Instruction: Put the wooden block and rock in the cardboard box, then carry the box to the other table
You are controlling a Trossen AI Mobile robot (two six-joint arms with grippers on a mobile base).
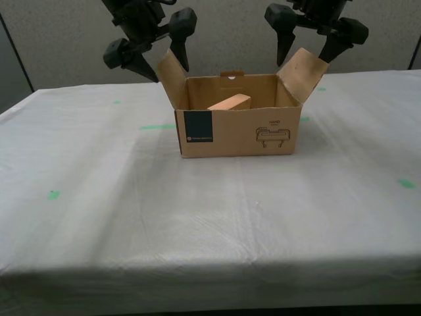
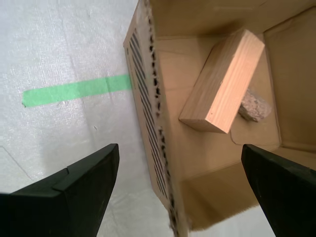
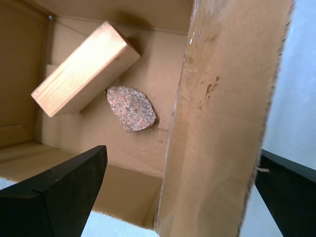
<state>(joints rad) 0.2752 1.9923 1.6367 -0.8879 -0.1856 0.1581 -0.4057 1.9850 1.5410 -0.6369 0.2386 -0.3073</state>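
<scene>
One cardboard box (image 1: 237, 131), one wooden block (image 2: 224, 81), one rock (image 3: 131, 108)

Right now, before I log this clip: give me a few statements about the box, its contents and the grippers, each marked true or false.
1. The block and the rock are both inside the box. True.
2. The block lies flat on the box floor. False: it is tilted, one end raised, leaning over the rock.
3. My first gripper is shut on a flap. False: its jaws are open, straddling a side flap.
4. My second gripper straddles a box wall, jaws open. True.
5. The box stands on a sheet-covered table with green tape marks. True.
</scene>
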